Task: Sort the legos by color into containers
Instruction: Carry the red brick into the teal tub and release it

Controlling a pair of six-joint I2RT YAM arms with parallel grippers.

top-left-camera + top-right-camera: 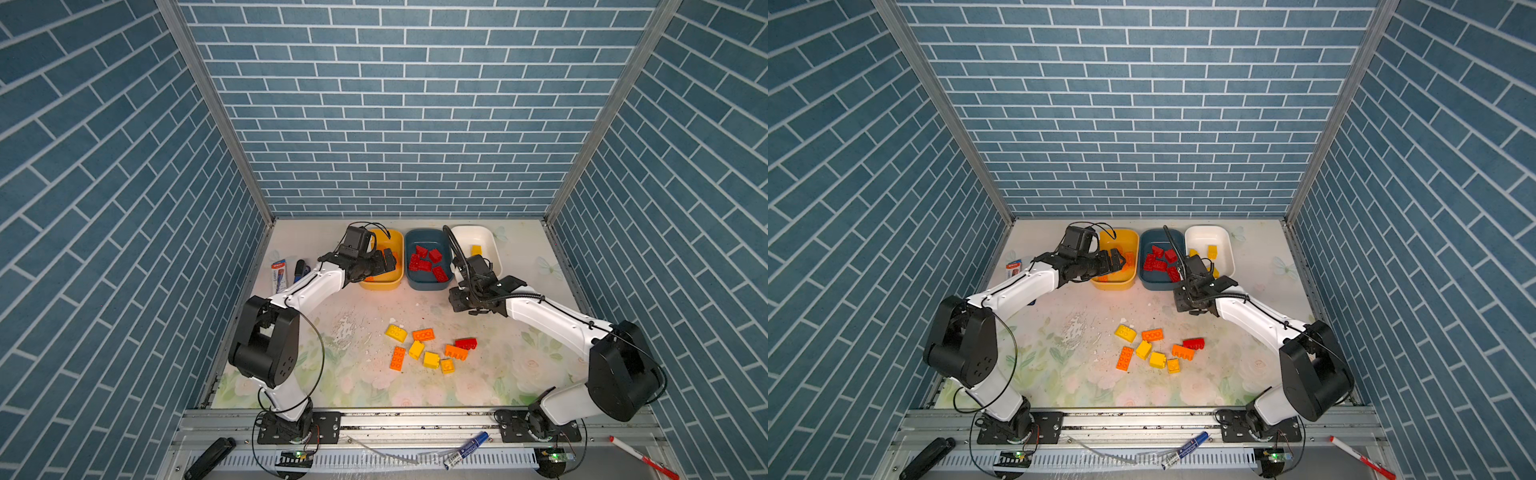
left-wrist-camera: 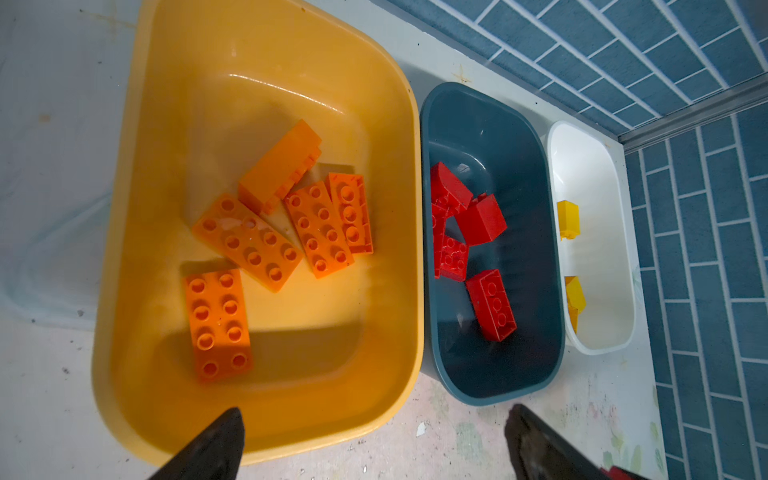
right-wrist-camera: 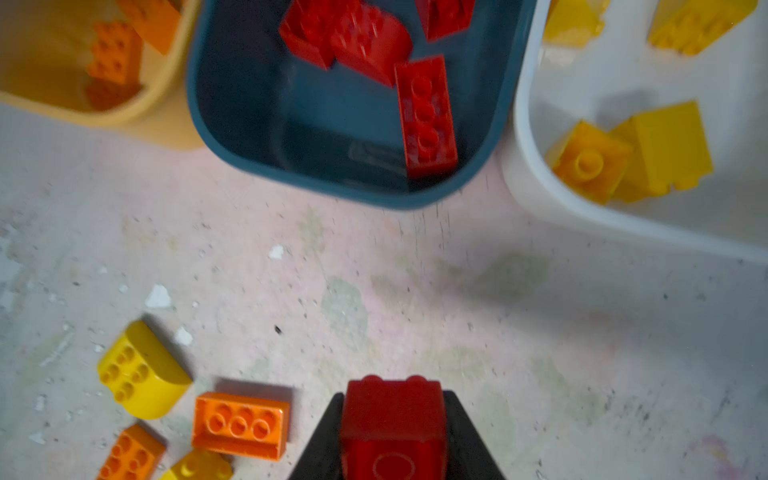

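My right gripper (image 3: 394, 399) is shut on a red lego (image 3: 392, 419) and hangs over the table just in front of the teal container (image 1: 426, 286), which holds several red legos (image 1: 424, 259). My left gripper (image 2: 374, 419) is open and empty above the near end of the yellow container (image 1: 380, 286), where several orange legos (image 2: 249, 245) lie. The white container (image 1: 478, 235) holds yellow legos (image 1: 476, 249). Loose on the table are yellow (image 1: 395, 332), orange (image 1: 423, 334) and red (image 1: 466, 343) legos in one cluster. In both top views the held lego is hidden under the right gripper (image 1: 457, 299).
A blue stapler (image 1: 300, 270) and a pen packet (image 1: 279, 275) lie at the table's left edge behind the left arm. On the front rail lie a blue marker (image 1: 465, 451), a red pen (image 1: 640, 457) and a black tool (image 1: 208, 457). Brick-pattern walls close in three sides.
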